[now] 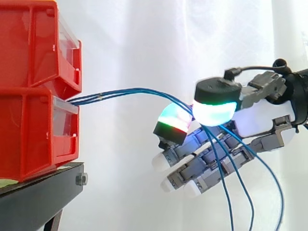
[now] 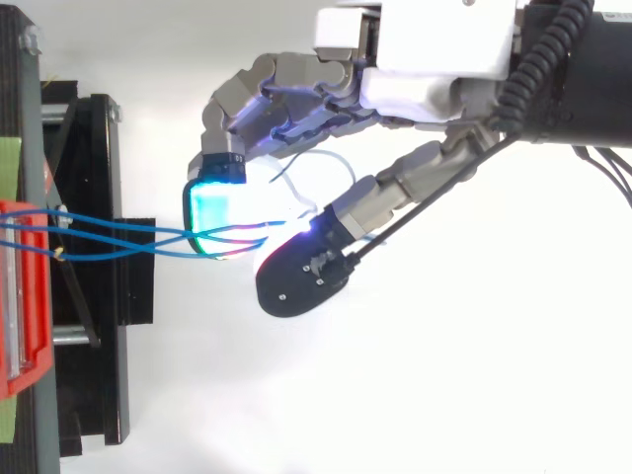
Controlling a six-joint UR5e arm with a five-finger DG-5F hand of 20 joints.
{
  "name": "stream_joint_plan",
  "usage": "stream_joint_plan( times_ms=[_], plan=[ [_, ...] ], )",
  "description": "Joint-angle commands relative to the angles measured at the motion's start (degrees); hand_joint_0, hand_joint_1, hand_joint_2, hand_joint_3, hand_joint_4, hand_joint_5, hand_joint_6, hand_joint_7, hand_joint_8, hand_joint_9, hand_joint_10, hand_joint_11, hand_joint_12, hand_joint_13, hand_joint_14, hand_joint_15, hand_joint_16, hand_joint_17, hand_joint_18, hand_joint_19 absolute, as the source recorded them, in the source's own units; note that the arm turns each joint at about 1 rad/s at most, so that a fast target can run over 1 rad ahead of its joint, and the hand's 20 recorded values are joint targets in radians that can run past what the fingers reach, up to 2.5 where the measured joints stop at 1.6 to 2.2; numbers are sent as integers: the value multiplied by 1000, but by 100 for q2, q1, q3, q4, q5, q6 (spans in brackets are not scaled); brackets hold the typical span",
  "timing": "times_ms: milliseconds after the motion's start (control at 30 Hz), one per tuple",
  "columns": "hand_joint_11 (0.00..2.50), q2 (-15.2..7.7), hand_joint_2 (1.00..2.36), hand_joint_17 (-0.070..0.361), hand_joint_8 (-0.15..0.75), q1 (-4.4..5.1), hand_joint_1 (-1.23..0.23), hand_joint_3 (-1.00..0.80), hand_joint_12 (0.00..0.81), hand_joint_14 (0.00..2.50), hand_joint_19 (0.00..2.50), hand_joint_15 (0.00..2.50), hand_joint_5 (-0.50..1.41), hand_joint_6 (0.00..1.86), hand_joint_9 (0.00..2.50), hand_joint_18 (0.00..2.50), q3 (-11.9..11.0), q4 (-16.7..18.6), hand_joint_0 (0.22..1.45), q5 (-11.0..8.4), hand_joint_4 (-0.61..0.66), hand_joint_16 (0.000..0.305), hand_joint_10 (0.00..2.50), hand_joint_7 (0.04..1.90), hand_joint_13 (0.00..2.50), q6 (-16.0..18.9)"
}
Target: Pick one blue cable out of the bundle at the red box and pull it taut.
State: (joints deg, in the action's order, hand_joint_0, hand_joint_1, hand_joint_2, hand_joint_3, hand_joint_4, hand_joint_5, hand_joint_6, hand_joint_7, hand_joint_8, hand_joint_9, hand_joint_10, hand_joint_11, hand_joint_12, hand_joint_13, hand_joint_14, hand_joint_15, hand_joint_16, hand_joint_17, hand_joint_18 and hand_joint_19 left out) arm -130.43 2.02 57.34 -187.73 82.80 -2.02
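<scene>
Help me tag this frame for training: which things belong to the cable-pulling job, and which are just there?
Part of the job:
blue cables, pinched between thumb and a finger
hand
red bins, where the cables come out

Just there:
black stand under the bins
white curtain behind

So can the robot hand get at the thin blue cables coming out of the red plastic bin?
Probably yes: the hand is right at the thin blue cables, which run unobstructed from the red plastic bin.
</scene>
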Motion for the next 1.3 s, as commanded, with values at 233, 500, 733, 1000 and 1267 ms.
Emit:
stream_joint_plan(
  times_ms=[233, 500, 733, 1000, 1267],
  plan=[
    [187, 0, 1005, 123, 202, 0, -979, -443, 354, 0, 77, 0, -179, 851, 435, 174, -3, 0, 760, -1, -80, 55, 4, 907, 63, 0],
    [182, 0, 1003, 123, 201, 0, -953, -454, 352, 0, 86, 0, -177, 847, 430, 161, -3, 0, 725, -1, -48, 54, 5, 914, 52, 0],
    [219, 0, 1003, 121, 198, 0, -879, -452, 351, 0, 142, 0, -177, 854, 404, 98, -3, 0, 664, -1, -22, 54, 4, 882, 12, -26],
    [215, 0, 1000, 129, 229, 0, -822, -500, 370, 0, 149, 0, -171, 841, 406, 78, -3, 9, 524, 8, 29, 57, 4, 860, 0, -26],
    [194, 0, 1000, 134, 259, 9, -721, -500, 381, 0, 131, 0, -141, 812, 497, 151, -3, 0, 503, 8, 17, 59, 4, 940, 57, -18]
  ],
)
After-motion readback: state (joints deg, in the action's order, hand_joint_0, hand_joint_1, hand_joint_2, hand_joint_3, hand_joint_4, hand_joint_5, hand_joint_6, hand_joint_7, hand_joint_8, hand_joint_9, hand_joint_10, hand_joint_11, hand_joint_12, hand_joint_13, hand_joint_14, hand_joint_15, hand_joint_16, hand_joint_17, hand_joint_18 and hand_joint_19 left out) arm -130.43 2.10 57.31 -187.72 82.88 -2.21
